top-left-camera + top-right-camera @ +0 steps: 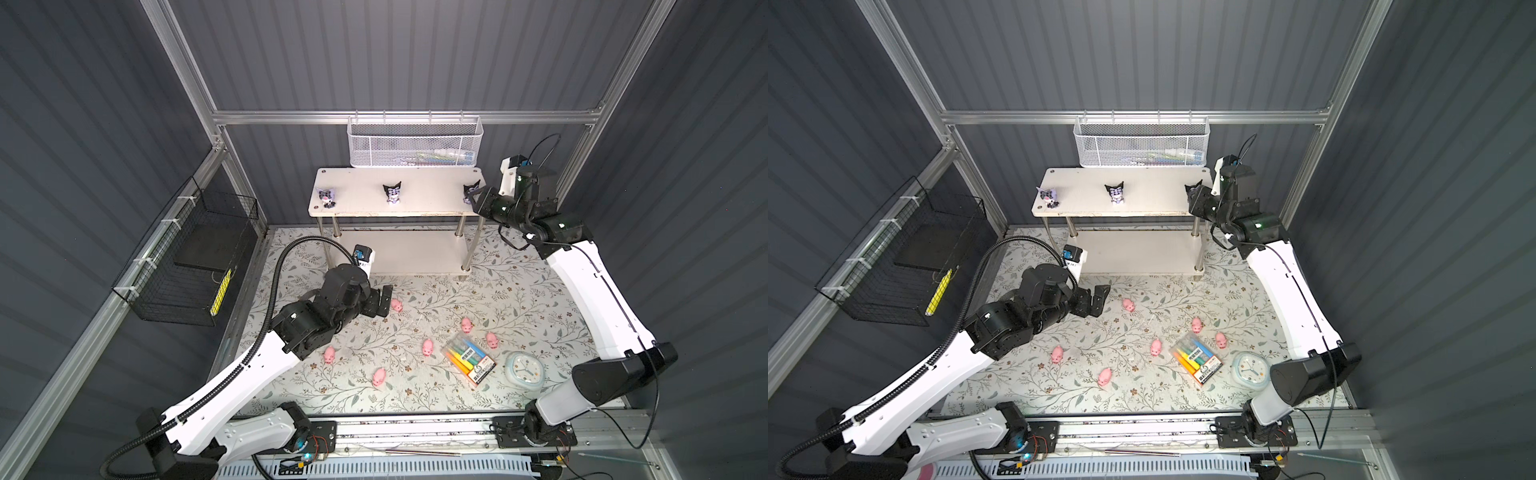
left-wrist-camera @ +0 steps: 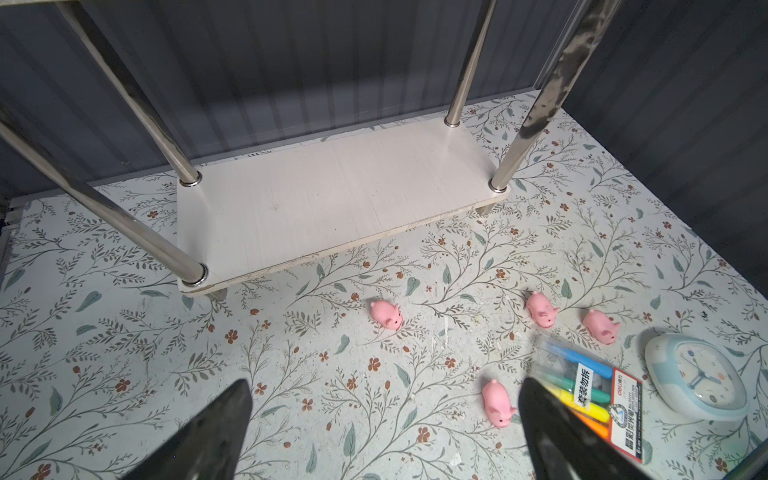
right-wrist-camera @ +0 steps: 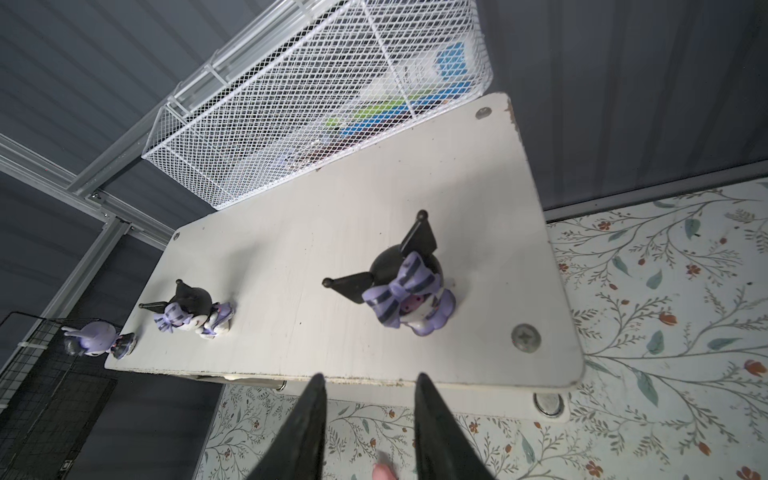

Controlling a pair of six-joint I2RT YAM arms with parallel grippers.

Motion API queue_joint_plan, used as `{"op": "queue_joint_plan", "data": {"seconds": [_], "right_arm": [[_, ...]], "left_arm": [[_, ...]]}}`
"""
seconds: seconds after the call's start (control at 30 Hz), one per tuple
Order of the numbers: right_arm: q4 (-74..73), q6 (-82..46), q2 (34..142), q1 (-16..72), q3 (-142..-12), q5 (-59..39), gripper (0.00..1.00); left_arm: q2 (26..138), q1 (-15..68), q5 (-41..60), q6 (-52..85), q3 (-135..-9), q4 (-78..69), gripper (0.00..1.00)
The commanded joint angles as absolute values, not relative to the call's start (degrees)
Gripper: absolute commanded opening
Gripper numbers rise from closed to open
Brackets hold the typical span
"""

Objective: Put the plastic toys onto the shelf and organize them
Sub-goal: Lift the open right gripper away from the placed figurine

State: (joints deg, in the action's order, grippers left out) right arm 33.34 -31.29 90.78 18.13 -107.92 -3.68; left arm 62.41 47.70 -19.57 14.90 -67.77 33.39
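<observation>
Three figurines (image 1: 326,197) (image 1: 393,193) (image 1: 471,192) stand on the top board of the white shelf (image 1: 361,183). My right gripper (image 3: 370,376) hovers open at the board's front edge, just short of the rightmost figurine (image 3: 409,291), with nothing between its fingers. The shelf's lower board (image 2: 332,195) is bare. Several pink pigs (image 1: 466,325) lie scattered on the floral mat. My left gripper (image 1: 387,302) is wide open well above the mat; in the left wrist view a pig (image 2: 498,403) lies by one finger.
A pack of coloured markers (image 1: 469,359) and a round pale-blue clock (image 1: 525,370) lie at the mat's right front among the pigs. A white mesh basket (image 1: 415,141) hangs behind the shelf. A black wire basket (image 1: 187,257) hangs on the left wall.
</observation>
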Motion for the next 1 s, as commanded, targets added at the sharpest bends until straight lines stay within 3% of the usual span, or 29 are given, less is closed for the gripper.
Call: {"op": "queue_joint_plan", "data": {"seconds": [0.0, 0.97], "right_arm": [[32.2, -32.0, 91.5, 18.0, -110.2, -5.5, 0.37], [31.4, -32.7, 95.0, 18.7, -113.5, -6.8, 0.39]], "left_arm": [[63.0, 48.0, -20.3, 13.2, -68.5, 32.7, 1.0], [64.2, 47.9, -21.2, 11.8, -69.3, 32.9, 1.0]]}}
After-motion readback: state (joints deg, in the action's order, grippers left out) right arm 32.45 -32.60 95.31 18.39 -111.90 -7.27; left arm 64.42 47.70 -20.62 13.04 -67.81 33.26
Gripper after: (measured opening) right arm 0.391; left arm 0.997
